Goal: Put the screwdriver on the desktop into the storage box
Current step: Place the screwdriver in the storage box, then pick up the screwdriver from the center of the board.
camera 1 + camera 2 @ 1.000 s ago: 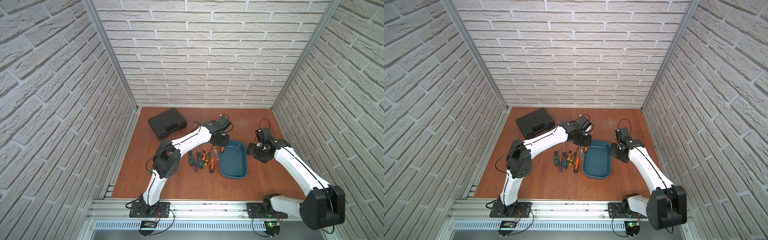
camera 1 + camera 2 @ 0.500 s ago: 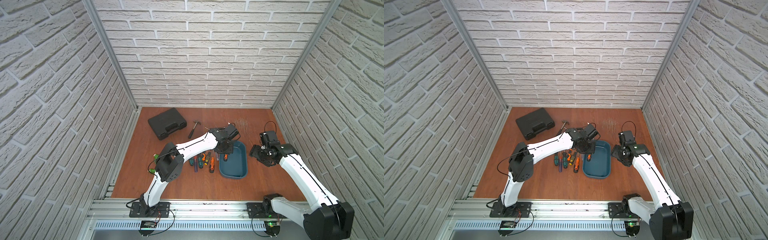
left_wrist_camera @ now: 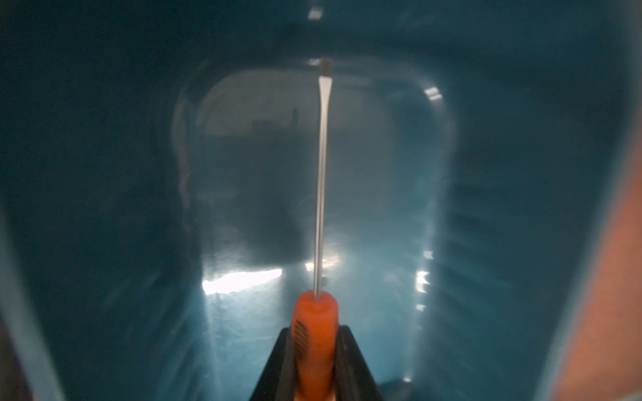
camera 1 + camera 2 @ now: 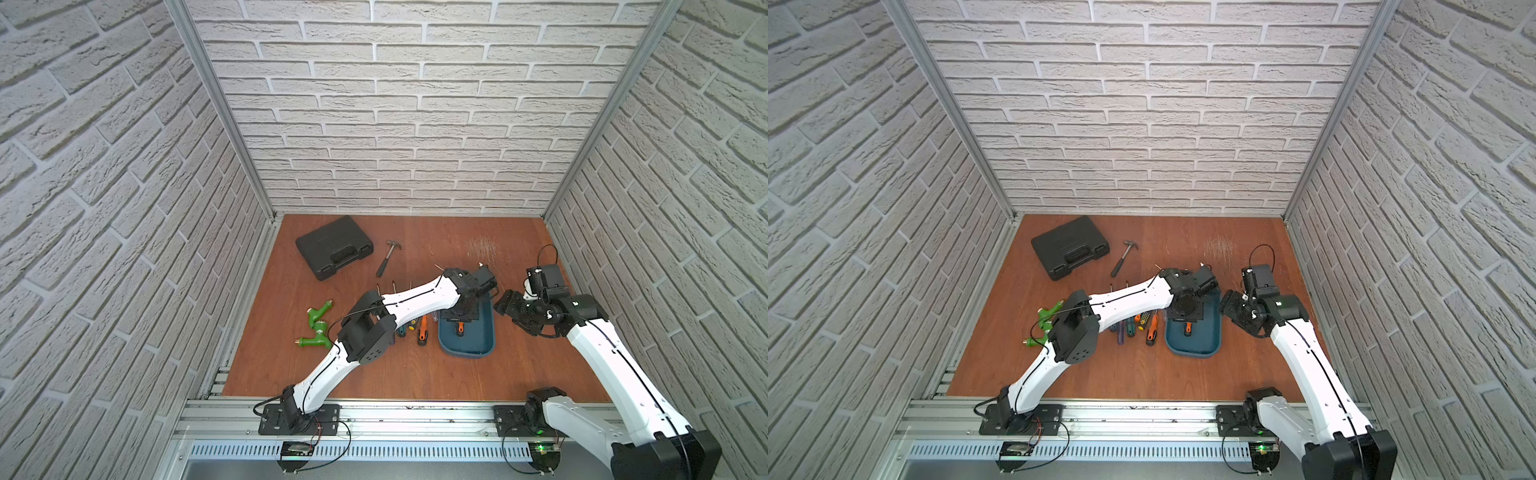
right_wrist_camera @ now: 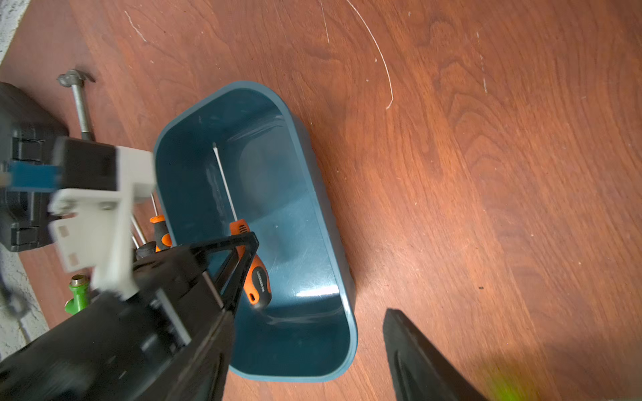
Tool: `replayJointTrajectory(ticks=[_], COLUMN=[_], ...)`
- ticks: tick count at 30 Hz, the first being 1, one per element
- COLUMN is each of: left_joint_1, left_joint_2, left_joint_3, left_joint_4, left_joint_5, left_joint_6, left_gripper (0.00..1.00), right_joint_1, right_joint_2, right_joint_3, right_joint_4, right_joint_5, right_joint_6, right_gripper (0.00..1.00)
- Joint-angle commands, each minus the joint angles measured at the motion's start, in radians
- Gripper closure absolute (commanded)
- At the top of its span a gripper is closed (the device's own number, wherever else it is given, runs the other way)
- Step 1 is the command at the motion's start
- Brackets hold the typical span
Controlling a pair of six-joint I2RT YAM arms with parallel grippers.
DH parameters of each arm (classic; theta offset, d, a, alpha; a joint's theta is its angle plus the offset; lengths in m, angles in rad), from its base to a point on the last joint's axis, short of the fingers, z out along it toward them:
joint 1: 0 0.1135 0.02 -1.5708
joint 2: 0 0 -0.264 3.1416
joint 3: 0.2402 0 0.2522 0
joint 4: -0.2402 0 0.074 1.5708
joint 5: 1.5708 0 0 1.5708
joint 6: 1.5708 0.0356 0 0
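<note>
Screwdriver (image 5: 257,277) with the orange handle sits low inside the storage box (image 5: 312,201), handle clamped between the jaws of the left gripper (image 3: 314,354), blade pointing along the box. Whether it touches the floor I cannot tell, so lower gently, part the jaws, then lift straight up so it isn't dragged out. The right gripper (image 4: 511,309) hovers beside the box, jaws apart and empty; more screwdrivers (image 4: 422,330) lie on the desktop (image 5: 486,173)

The left arm (image 4: 415,297) crosses over the row of screwdrivers (image 4: 420,332), and the left gripper (image 4: 459,321), closed on an orange screwdriver (image 5: 257,277), fills the upper half of the storage box (image 4: 467,353). Its lower half is open from above. The right gripper (image 4: 506,306) stands just right of the box; the desktop (image 4: 415,374) below is bare.
</note>
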Motion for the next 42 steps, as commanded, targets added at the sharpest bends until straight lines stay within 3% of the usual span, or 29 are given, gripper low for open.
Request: replayJointTrajectory(ticks=[1,7,11,14,19,23,28,32,42], left_joint_1=[-0.019,-0.020,-0.015,-0.015,-0.029,-0.062,-0.074,-0.042,0.140], left_joint_2=[-0.011,-0.005,0.014,0.000,-0.045,-0.158,-0.390,-0.584,-1.080], left_joint_3=[0.000,-0.037,-0.036,-0.019,0.042,0.006,-0.216,-0.435,-0.945], left_joint_4=[-0.064,-0.043,-0.056,-0.068,-0.102,-0.054,0.056,0.100,0.131], left_joint_5=[-0.044,-0.034,-0.033,-0.057,-0.170,-0.355,-0.546,-0.631,-0.627], left_joint_6=[-0.050,-0.057,-0.056,-0.049,-0.025,-0.024,-0.074,-0.118,-0.222], left_gripper=[0.93,0.86,0.64,0.55,0.52,0.54,0.56,0.56,0.59], right_joint_1=[-0.001,-0.001,-0.002,-0.001,0.000,0.008,0.068,0.234,0.609], right_joint_2=[-0.029,-0.052,-0.069,-0.093,-0.105,-0.086,-0.002,0.113,0.466], right_joint_3=[0.005,0.001,0.005,0.007,0.032,0.065,0.149,0.265,0.503], right_joint_4=[-0.026,-0.039,-0.062,-0.078,-0.084,-0.056,-0.023,-0.038,-0.007], right_joint_5=[-0.012,-0.018,-0.005,0.013,0.010,-0.018,-0.064,0.018,0.176], right_joint_6=[-0.001,-0.003,-0.004,-0.007,-0.033,-0.065,-0.082,-0.091,-0.040], right_gripper=[0.27,0.27,0.26,0.26,0.26,0.29,0.39,0.43,0.49])
